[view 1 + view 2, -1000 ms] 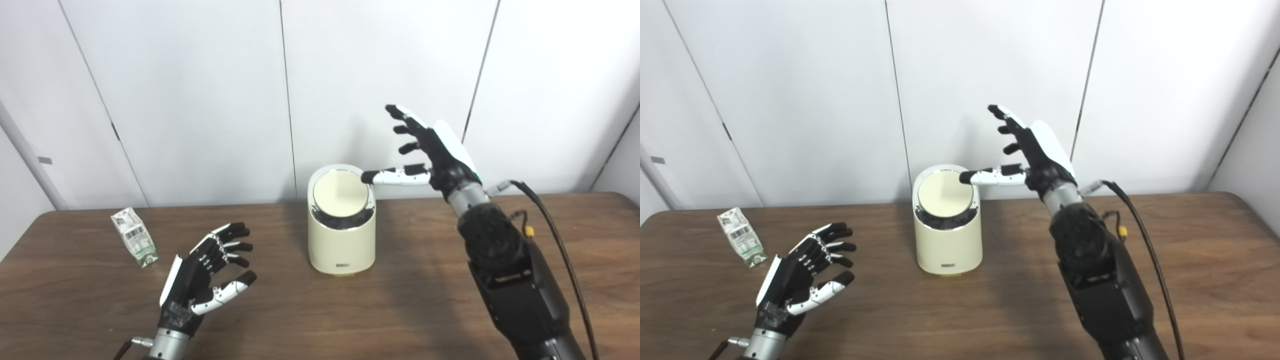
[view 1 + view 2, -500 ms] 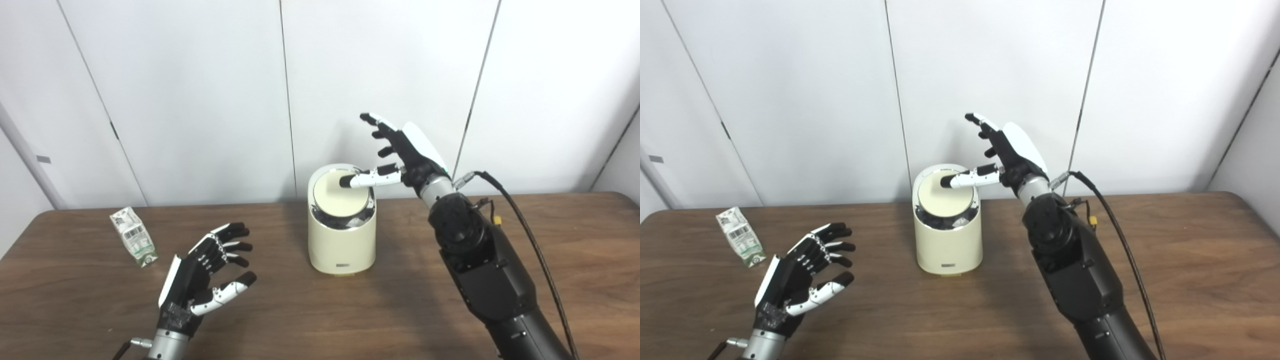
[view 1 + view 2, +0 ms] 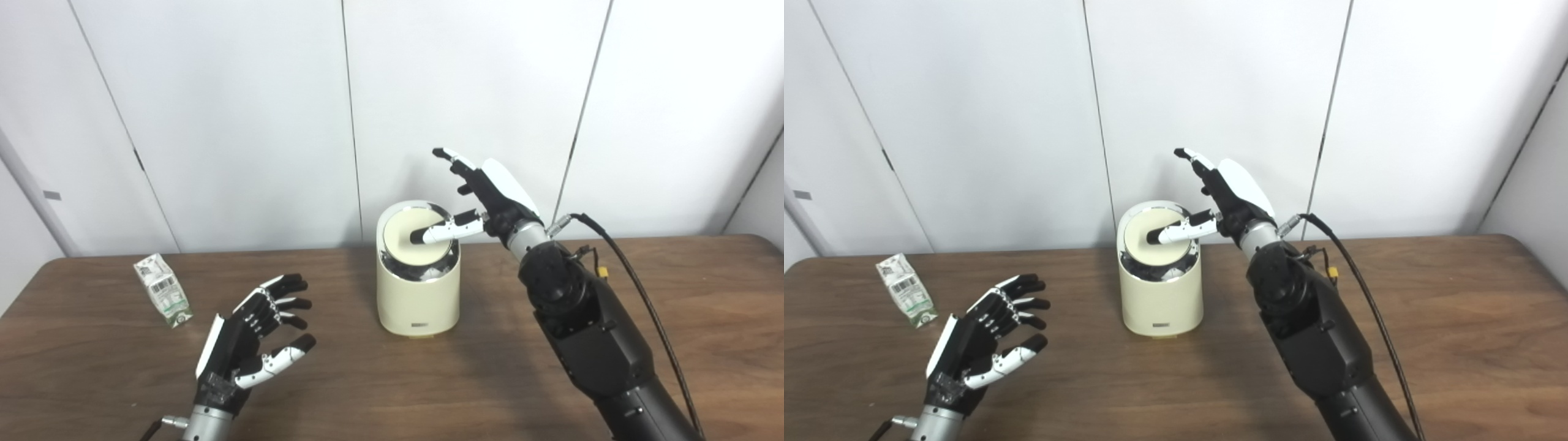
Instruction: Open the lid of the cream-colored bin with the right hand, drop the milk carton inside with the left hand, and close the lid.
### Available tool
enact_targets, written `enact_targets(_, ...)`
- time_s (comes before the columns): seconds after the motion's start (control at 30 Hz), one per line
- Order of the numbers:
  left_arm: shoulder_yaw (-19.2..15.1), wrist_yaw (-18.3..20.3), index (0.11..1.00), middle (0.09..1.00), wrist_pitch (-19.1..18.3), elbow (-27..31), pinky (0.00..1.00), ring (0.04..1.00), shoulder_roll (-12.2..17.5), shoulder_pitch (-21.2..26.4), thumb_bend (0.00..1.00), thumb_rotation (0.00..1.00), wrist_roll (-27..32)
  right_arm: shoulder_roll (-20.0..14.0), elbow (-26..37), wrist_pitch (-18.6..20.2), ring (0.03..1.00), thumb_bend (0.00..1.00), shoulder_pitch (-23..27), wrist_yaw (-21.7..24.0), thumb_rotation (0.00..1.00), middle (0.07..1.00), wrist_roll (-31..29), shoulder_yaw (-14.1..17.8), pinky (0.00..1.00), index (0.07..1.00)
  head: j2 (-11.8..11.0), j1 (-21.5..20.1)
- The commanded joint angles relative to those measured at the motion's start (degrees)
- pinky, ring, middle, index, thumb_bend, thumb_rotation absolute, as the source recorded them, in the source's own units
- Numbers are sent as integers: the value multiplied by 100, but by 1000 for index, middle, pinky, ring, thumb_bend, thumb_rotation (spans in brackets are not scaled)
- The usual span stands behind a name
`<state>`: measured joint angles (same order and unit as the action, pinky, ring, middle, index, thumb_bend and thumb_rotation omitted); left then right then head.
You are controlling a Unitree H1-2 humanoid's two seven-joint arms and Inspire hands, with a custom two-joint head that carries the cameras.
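The cream-colored bin [image 3: 418,294] stands at the middle of the table, its round lid [image 3: 404,245] shut in a chrome ring. My right hand [image 3: 484,196] is open above the bin's right side, its thumb tip resting on the lid and the fingers raised. The milk carton [image 3: 163,290] lies at the far left of the table; it also shows in the right eye view [image 3: 905,291]. My left hand [image 3: 254,337] is open and empty, palm sideways, in front of and to the right of the carton, apart from it.
The brown wooden table [image 3: 392,380] runs up to a white panelled wall [image 3: 245,122] close behind the bin. A black cable [image 3: 637,288] hangs off my right forearm.
My right hand has moved left and down, from beside the bin's rim to over the lid, with the thumb now on the lid's middle. The left hand and carton have not moved.
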<state>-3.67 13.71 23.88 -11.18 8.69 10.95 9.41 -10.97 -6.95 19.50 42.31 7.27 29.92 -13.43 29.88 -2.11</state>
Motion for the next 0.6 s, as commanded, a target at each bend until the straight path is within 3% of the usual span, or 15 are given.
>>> enact_targets(0.0, 58, -33, 809, 788, 7, 2, 561, 694, -90, -145, 663, 136, 55, -117, 104, -143, 922, 907, 252, -7, 310, 955, 52, 7, 794, 946, 4, -7)
enact_targets(0.57, 56, 13, 809, 785, -26, 77, 558, 693, -87, -181, 692, 176, 95, -142, 78, 61, 900, 895, 212, 50, 294, 947, 131, -61, 745, 943, 74, 20)
